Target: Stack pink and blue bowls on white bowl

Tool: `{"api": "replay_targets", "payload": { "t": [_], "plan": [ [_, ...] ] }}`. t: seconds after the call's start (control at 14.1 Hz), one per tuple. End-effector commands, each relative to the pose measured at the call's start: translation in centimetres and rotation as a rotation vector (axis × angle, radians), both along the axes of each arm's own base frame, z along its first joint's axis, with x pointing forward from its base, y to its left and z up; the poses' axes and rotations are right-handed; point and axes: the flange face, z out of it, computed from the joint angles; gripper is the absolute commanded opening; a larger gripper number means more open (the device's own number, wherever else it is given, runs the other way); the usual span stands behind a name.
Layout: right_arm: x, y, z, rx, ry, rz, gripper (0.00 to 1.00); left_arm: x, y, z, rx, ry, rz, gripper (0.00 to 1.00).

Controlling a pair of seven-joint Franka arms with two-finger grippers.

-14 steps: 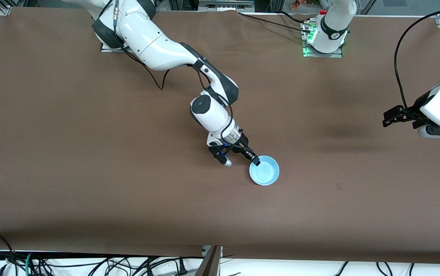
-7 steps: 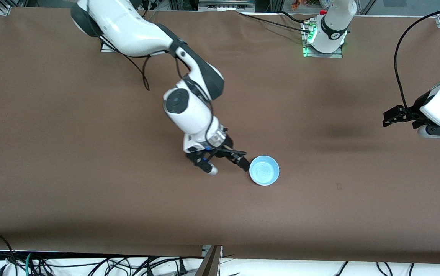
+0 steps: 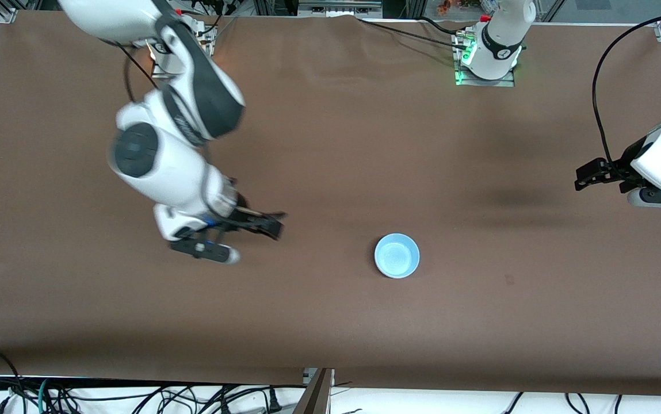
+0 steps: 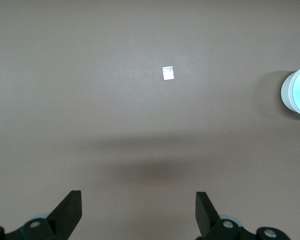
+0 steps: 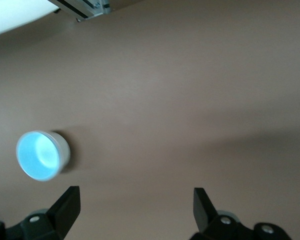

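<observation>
Blue bowl (image 3: 397, 255) — smooth, faintly glossy, plastic-looking; table (image 3: 330, 322) — matt brown covering, slightly creased.

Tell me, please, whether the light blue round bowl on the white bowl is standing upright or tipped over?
Upright. The light blue round bowl sits stacked on the white bowl, its open, empty hollow facing up; in the right wrist view its rim is uppermost.

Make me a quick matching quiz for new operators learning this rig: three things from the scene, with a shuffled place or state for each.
Column one:
1. blue bowl
2. right claw
3. left claw

Column two:
A. open, waiting over the table at its own arm's end
B. upright on the white bowl, nothing gripping it
C. open, over bare table toward the right arm's end from the bowl

Pairs: 1-B, 2-C, 3-A
</observation>
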Motion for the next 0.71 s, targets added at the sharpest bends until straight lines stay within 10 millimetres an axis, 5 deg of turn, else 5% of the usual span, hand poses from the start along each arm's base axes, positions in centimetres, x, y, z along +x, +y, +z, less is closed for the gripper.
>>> {"api": "replay_targets", "payload": {
  "t": [0.0,0.14,0.36,0.64],
  "plan": [
    [-4.6,-8.3,3.6,-0.066,0.043,0.168,1.0,0.2,0.1,0.5,-0.023,0.003,-0.013,1.0],
    [-6.0,-13.9,6.5,-0.099,0.093,0.259,1.0,0.2,0.1,0.5,-0.023,0.003,-0.011,1.0],
    [-7.9,-19.0,8.4,-0.134,0.123,0.321,1.0,0.2,0.1,0.5,-0.023,0.003,-0.013,1.0],
    [-7.7,-21.0,9.5,-0.184,0.095,0.402,1.0,0.2,0.1,0.5,-0.023,0.003,-0.013,1.0]
  ]
}}
